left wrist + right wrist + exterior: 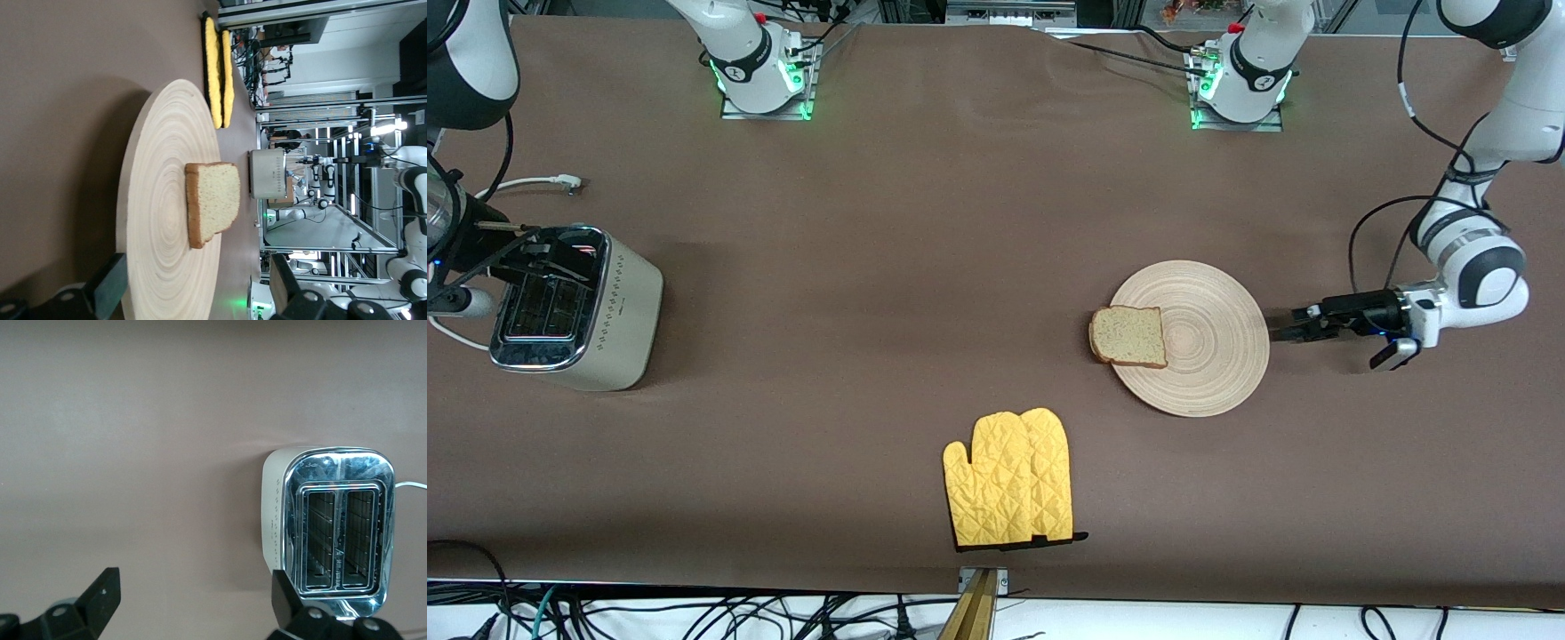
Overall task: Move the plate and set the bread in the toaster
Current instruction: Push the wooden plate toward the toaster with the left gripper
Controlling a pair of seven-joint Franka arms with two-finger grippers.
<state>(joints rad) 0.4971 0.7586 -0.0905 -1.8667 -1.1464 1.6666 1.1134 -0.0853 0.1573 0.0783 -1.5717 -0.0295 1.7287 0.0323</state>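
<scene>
From the front, your left gripper (1282, 325) sits low at the plate (1209, 356)'s three-o'clock rim; the bread (1129, 336) lies at nine o'clock. Its wrist view shows fingers (110, 287) apart, straddling the rim. The right gripper (193, 603), fingers spread, hovers by the toaster (330, 523) (mitt (1012, 477) well clear).

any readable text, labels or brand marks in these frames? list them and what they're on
None can be read.
Toaster: small dark mark on its cream side, too small to read; the rest is a dotted diamond pattern.
Plate, bread, yellow oven mitt: no text.
</scene>
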